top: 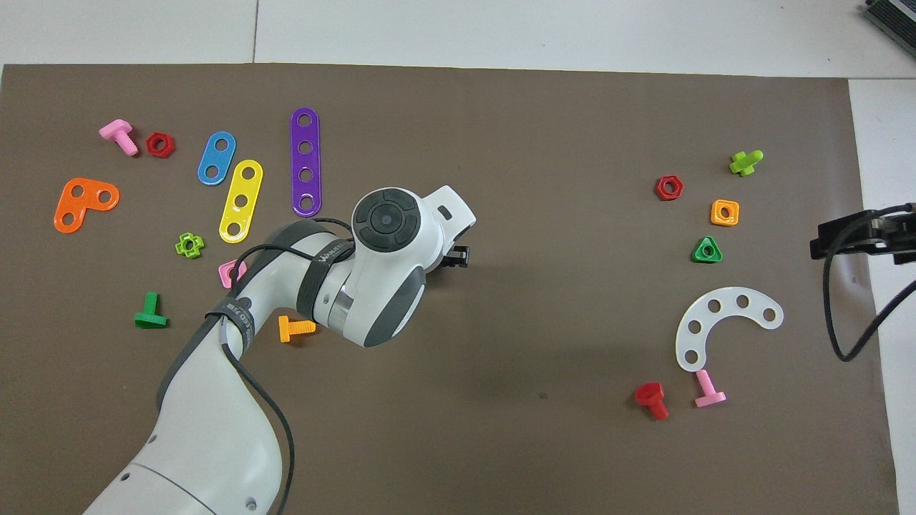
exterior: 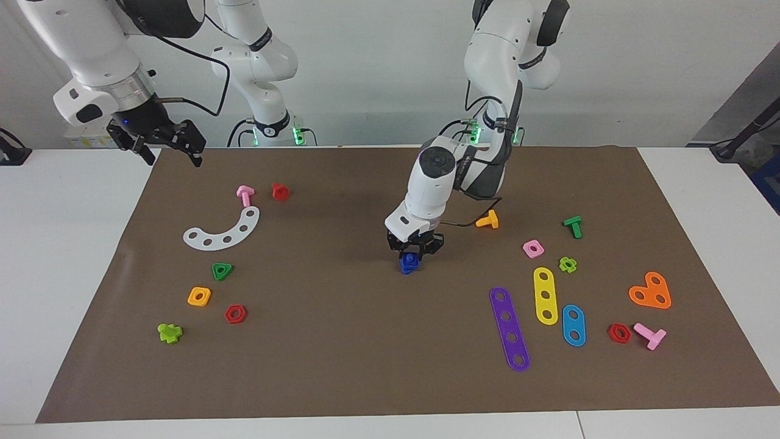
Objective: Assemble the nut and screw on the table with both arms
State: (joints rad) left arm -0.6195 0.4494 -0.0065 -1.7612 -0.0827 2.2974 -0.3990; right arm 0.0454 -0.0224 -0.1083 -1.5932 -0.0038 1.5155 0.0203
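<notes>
A: What does the blue piece look like?

B: Dark-blue screw (exterior: 408, 263) with the square nut on it, standing on the brown mat (exterior: 341, 341) mid-table.

A: Surroundings, scanning across the facing view?

B: My right gripper (exterior: 163, 141) waits, jaws wide, over the mat's edge. Red screw (exterior: 280, 191), then orange screw (exterior: 487, 219); both well apart from the piece.

A: And your left gripper (exterior: 414, 249)?

B: Directly over the screw, fingertips at its top; grip or release, I cannot tell.
</notes>
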